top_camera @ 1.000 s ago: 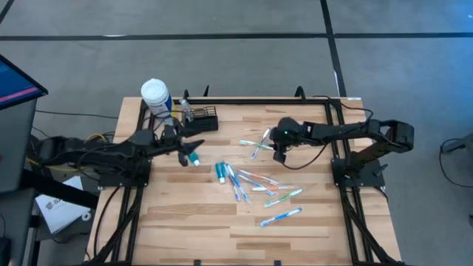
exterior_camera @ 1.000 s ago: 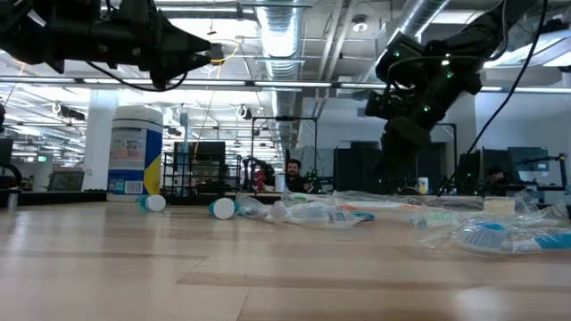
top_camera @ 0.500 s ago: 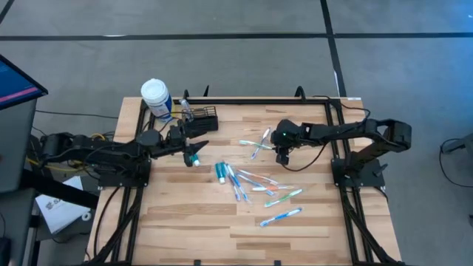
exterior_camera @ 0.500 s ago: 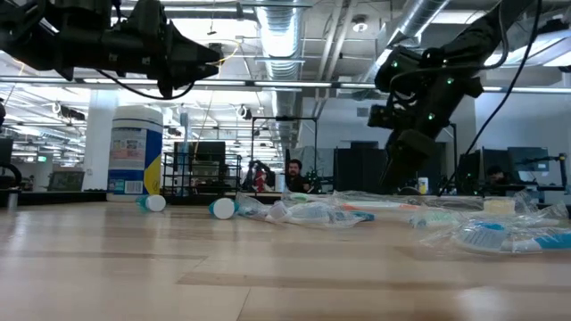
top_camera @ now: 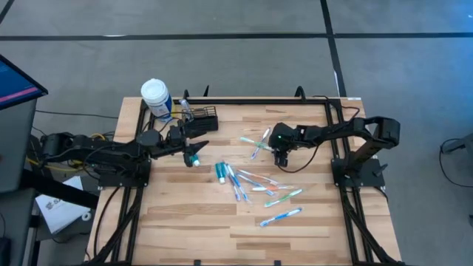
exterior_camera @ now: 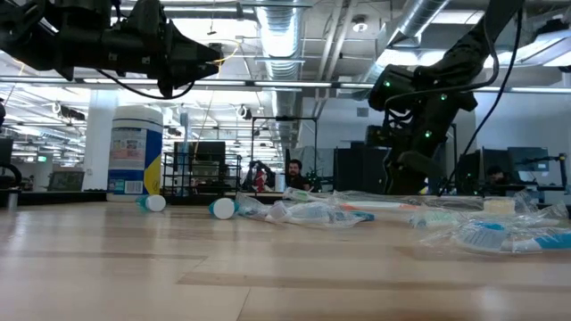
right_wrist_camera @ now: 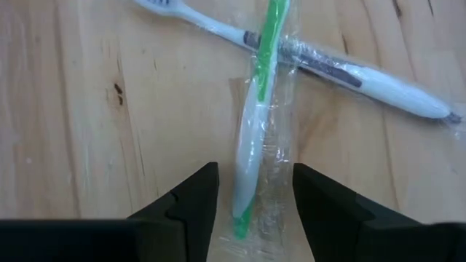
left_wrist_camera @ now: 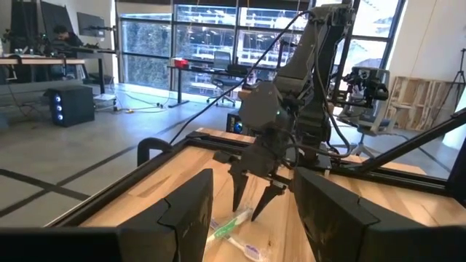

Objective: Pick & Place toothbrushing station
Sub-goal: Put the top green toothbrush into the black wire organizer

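The black wire-mesh caddy (top_camera: 202, 121) stands on its base at the table's far left, with a wrapped item in it. My left gripper (top_camera: 198, 145) hovers open and empty just in front of the caddy, well above the table (exterior_camera: 201, 55); its wrist view (left_wrist_camera: 253, 178) shows nothing between its fingers. My right gripper (top_camera: 281, 155) points down near the table's middle right and is open (right_wrist_camera: 253, 175). Its fingers stand on either side of the handle end of a green-and-white wrapped toothbrush (right_wrist_camera: 255, 131). A white wrapped toothbrush (right_wrist_camera: 342, 73) lies crossed under the green one.
A blue-labelled bottle with a white cap (top_camera: 155, 96) stands at the far left corner beside the caddy. Small teal tubes (top_camera: 194, 157) (top_camera: 220, 173) and several wrapped toothbrushes (top_camera: 255, 185) lie scattered over the table's middle. Bare wood shows toward the near edge (top_camera: 192, 222).
My left gripper has barely moved, staying open. My right gripper has come down toward the crossed toothbrushes.
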